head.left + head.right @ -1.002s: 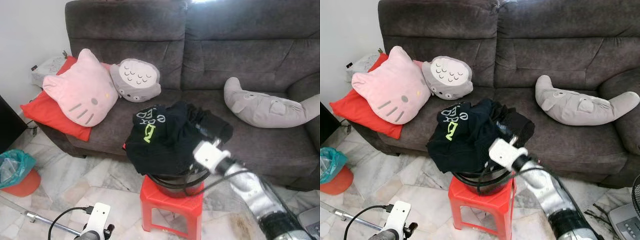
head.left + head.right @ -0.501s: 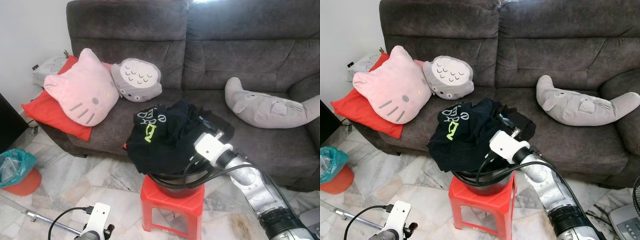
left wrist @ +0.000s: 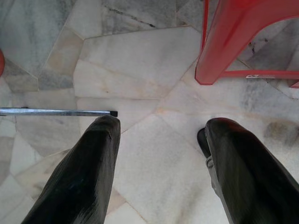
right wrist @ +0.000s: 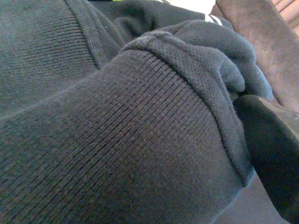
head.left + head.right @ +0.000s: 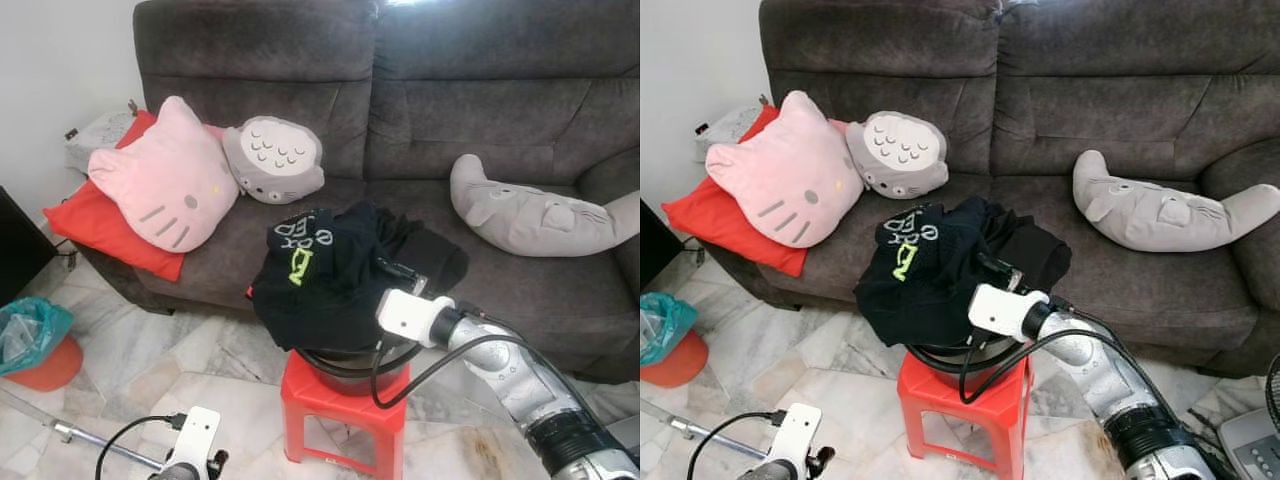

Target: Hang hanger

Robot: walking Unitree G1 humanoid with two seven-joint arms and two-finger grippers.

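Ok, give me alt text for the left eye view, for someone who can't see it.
The robot's right gripper reaches into a pile of black clothes heaped in a black basket on a red stool. Behind stands a dark grey sofa with a pink cat cushion and other plush cushions.

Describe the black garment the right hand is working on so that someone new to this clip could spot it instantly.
Start at the dark grey sofa; in front of its seat stands a red plastic stool carrying a black basket. The black garment is heaped over that basket, with the right hand pushed into it. Its yellow-green and white lettering marks it out from the plush cushions behind.
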